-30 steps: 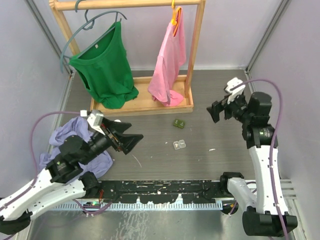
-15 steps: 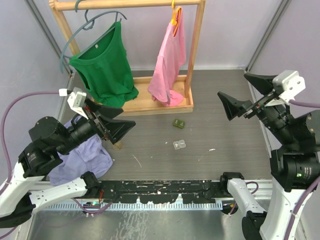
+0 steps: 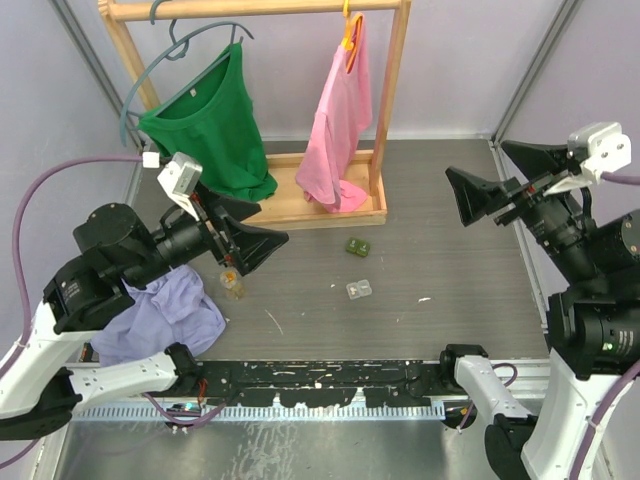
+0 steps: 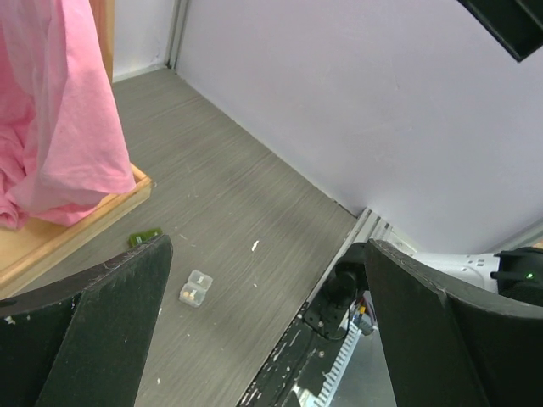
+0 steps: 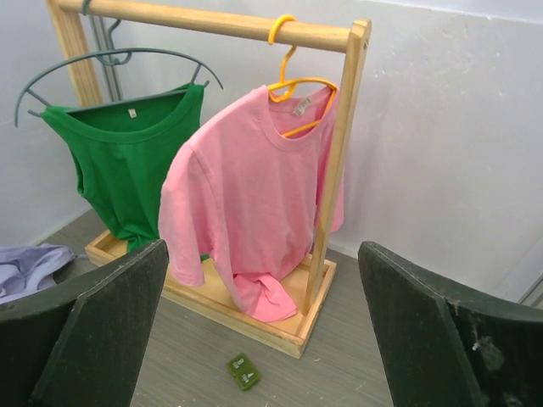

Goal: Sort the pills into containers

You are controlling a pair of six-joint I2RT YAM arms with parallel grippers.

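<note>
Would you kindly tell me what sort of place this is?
Probably a robotics lab test cell: plain walls enclose a grey table, and staged props sit on it: a wooden clothes rack, a clear pill box and a dark green pill box.

Both mine match: left arm (image 3: 100, 270) and right arm (image 3: 590, 300) have white lower links, fat black round joint housings higher up, and a small white camera block (image 3: 180, 175) at the wrist. A purple cable (image 3: 40, 190) loops off the left one, and a second purple cable (image 3: 606, 395) runs beside the right one's white link. The left gripper (image 3: 272, 222) and right gripper (image 3: 476, 163) each carry two matte black wedge-shaped fingers (image 4: 110, 322); the right pair shows pale scuff specks in my wrist view.
</note>
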